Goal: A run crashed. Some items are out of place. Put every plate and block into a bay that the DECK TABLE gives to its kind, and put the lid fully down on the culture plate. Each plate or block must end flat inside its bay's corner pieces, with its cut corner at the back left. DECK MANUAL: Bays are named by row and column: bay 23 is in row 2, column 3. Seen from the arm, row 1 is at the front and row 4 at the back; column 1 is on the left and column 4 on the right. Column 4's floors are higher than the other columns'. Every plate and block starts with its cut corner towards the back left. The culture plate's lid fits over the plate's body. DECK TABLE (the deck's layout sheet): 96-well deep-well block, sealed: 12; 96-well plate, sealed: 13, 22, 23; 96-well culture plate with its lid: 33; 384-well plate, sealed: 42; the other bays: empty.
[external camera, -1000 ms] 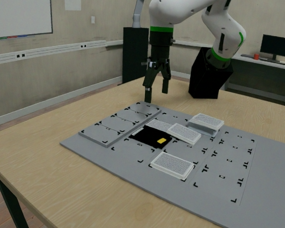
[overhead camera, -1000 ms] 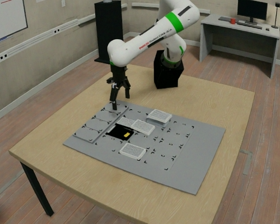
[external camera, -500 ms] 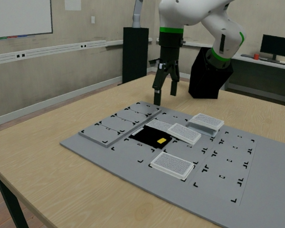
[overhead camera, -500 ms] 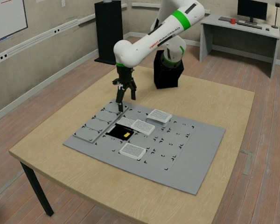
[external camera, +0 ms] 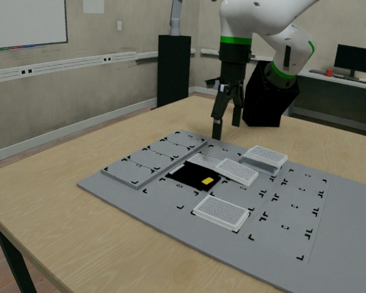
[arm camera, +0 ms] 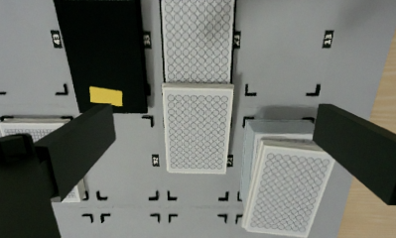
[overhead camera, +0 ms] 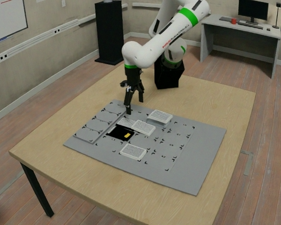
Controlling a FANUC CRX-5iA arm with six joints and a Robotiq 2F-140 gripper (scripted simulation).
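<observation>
My gripper [overhead camera: 135, 107] [external camera: 226, 132] [arm camera: 213, 122] is open and empty, above the deck. A 96-well plate [overhead camera: 126, 122] [external camera: 204, 160] [arm camera: 197, 40] sits in bay 23. Another 96-well plate [overhead camera: 143, 127] [external camera: 236, 171] [arm camera: 197, 131] is tilted over bay 22, one end on the bay-23 plate. A third plate [overhead camera: 159, 115] [external camera: 266, 154] [arm camera: 291, 188] lies askew on the deep-well block [overhead camera: 157, 123] [external camera: 258, 165] [arm camera: 279, 128] at bay 12. The black lid [overhead camera: 118, 131] [external camera: 193, 174] [arm camera: 102, 55] lies shifted over the culture plate [overhead camera: 111, 130] [external camera: 176, 170] in bay 33. The 384-well plate [overhead camera: 133, 151] [external camera: 221, 212] [arm camera: 33, 131] sits in bay 42.
The grey deck [overhead camera: 203, 154] [external camera: 350, 230] lies on the wooden table [overhead camera: 232, 104] [external camera: 91, 246]. The raised column-4 strip [overhead camera: 100, 121] [external camera: 151, 159] borders column 3. The arm's black base [overhead camera: 169, 76] [external camera: 265, 104] stands behind row 1.
</observation>
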